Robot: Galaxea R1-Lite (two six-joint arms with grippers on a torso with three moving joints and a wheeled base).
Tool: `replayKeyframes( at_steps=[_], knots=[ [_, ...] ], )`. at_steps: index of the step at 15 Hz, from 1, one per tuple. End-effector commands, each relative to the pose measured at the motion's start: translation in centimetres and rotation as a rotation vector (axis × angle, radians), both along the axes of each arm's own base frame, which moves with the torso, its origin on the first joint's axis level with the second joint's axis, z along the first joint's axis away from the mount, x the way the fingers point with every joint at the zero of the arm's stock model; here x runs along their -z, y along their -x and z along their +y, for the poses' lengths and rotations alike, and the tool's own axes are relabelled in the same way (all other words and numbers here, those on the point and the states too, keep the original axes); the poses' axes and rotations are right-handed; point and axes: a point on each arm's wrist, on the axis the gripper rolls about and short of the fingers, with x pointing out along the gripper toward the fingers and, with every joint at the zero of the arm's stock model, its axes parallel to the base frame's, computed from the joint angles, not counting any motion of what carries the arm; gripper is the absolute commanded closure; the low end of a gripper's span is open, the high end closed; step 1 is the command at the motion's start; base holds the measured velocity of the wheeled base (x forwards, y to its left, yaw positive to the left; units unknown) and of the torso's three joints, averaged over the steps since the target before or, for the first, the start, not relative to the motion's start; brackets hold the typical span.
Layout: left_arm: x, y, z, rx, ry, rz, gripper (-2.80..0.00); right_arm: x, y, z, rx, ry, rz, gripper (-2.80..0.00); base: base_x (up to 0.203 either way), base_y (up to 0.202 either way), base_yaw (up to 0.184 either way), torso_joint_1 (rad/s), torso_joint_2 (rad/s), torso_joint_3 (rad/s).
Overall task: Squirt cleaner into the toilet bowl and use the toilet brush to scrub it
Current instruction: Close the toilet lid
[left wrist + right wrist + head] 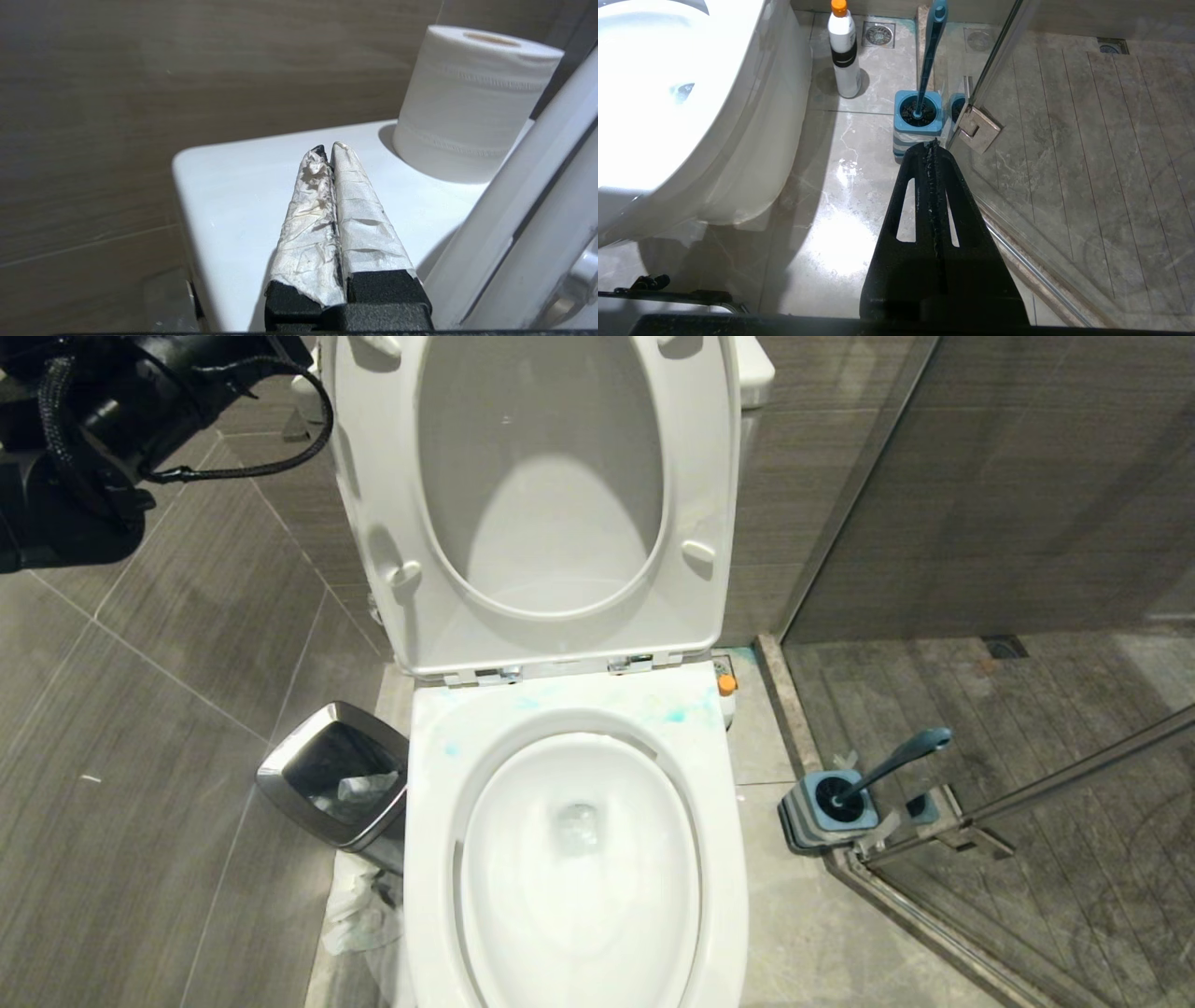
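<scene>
The right gripper (931, 149) hangs low, fingers pressed together on nothing, well back from the toilet brush (928, 60) standing in its holder (917, 126); to lift it cleanly, open wide and take the handle high. The glass door hinge (978, 128) crowds it. Beyond stands the cleaner bottle (844, 51). The bowl (579, 859) has blue smears (677, 714) on its rim. The left gripper (329, 154), closed and empty, sits over the tank lid (233, 186) near a paper roll (467, 98)
</scene>
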Motion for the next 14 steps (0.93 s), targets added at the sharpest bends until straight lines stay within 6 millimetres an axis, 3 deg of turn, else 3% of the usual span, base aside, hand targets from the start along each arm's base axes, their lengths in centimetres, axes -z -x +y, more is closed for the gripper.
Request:
replayKeyframes(
  at_steps=[1, 8, 14],
  knots=[
    [0.9, -0.4, -0.6, 0.02, -0.003, 0.029, 0.0, 0.0, 0.0, 0.0, -0.001, 0.001, 0.001, 0.0, 0.0, 0.0, 0.0, 0.0, 0.0, 0.0],
    [1.9, 0.4, -1.1, 0.069, -0.023, 0.087, 0.0, 0.0, 0.0, 0.0, -0.001, 0.0, 0.001, 0.0, 0.0, 0.0, 0.0, 0.0, 0.0, 0.0],
    [4.7, 4.1, -0.9, 0.151, -0.065, 0.22, 0.0, 0.0, 0.0, 0.0, -0.001, 0.0, 0.001, 0.0, 0.0, 0.0, 0.0, 0.0, 0.0, 0.0]
  ],
)
